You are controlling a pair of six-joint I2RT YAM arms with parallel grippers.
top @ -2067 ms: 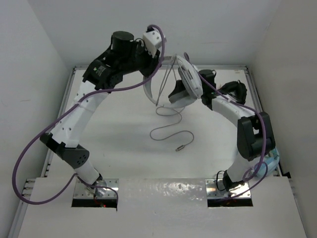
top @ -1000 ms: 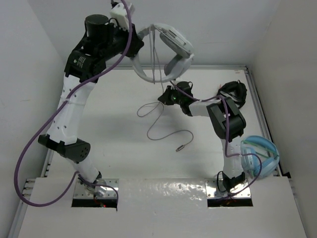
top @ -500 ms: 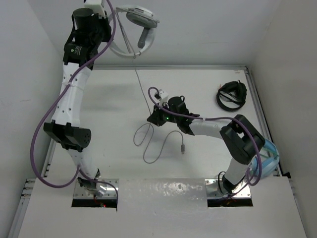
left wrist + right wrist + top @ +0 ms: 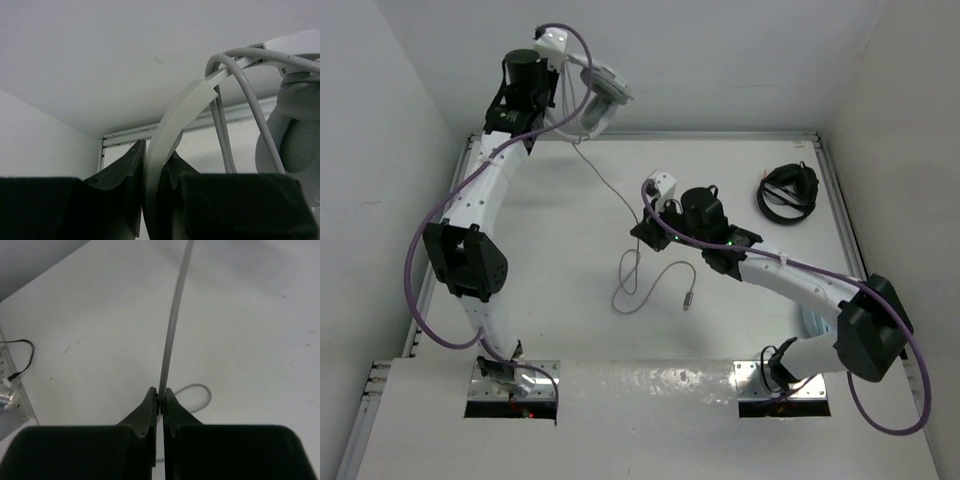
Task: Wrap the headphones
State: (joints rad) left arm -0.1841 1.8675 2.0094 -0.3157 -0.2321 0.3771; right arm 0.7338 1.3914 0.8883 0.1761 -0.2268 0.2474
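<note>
Headphones (image 4: 600, 95) hang above table's (image 4: 550, 250) far-left edge, headband (image 4: 172, 125) clamped in L gripper (image 4: 155, 167). R gripper (image 4: 160, 401) pinched shut on cable (image 4: 605, 185) over table centre; cable slack loops on table w/ plug end (image 4: 688, 300) loose. Black headphones (image 4: 787, 193) sit near table's far-right edge, well apart from both grippers.

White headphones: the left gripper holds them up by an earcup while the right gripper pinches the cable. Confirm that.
Not quite. The left gripper is shut on the headband, not an earcup; the left wrist view shows the band clamped in its jaws, with the earcup hanging free beside it. The right gripper does pinch the cable.
</note>
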